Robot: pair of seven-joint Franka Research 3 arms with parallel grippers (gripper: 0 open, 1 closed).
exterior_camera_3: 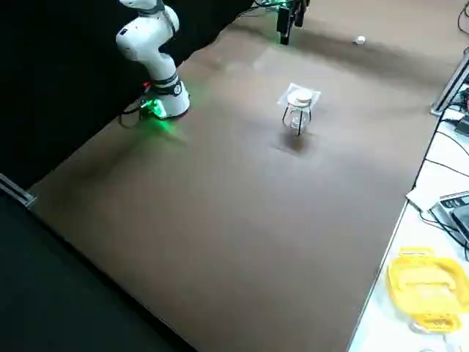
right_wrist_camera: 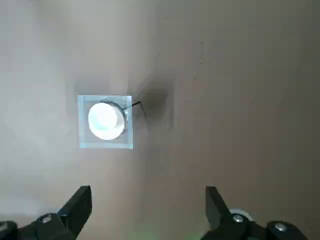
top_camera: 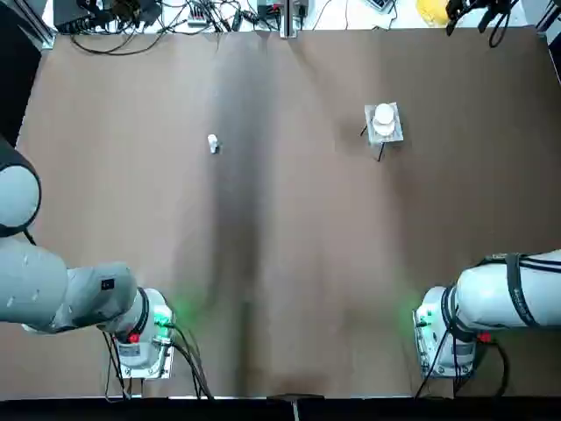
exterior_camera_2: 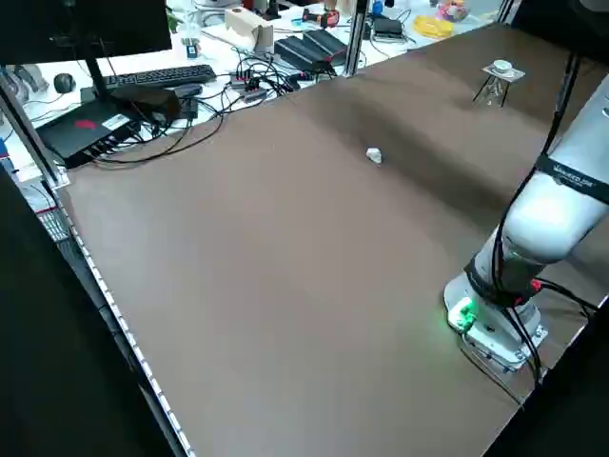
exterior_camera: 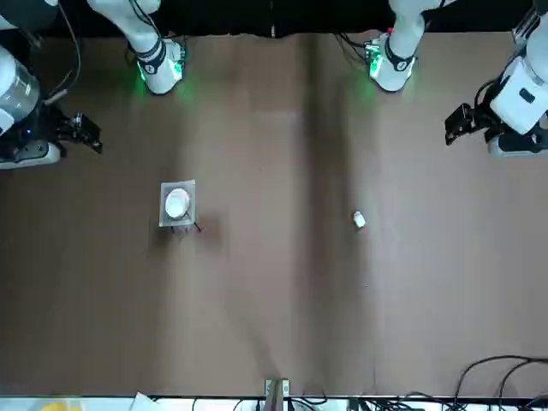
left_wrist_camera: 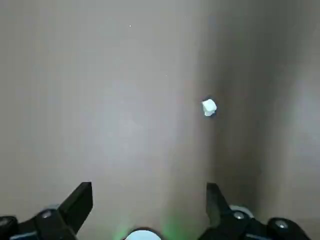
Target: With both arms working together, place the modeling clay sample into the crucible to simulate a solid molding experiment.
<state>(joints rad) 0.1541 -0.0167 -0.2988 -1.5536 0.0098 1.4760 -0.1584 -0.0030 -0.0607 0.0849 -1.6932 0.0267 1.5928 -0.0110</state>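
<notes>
Nearest the robot, we see the two arm bases at the table's near edge, the left base (top_camera: 145,355) and the right base (top_camera: 443,351), each with a green glow beside it. A little farther out, the left gripper (left_wrist_camera: 150,197) hangs above the table toward its left side, its two fingers wide apart with nothing between them. The right gripper (right_wrist_camera: 148,197) hangs toward the right side, its fingers likewise spread wide around nothing. Beyond them we find the modeling clay sample (top_camera: 213,143), a small whitish lump lying directly on the brown table (top_camera: 298,263), left of the middle and well apart from both grippers. At about that depth, on the right half, a small stand with thin dark legs (exterior_camera_3: 300,123) holds up a square mesh pad (exterior_camera: 167,205). The crucible (exterior_camera_3: 299,100) sits on the pad with a white round top over it; we cannot tell whether that top is its separate cap. Past the far edge, black boxes and tangled cables (exterior_camera_2: 252,81) lie on a white surface toward the left, with a keyboard (exterior_camera_2: 162,76) and a monitor (exterior_camera_2: 76,43), while a yellow tray (exterior_camera_3: 425,286) rests toward the right.
</notes>
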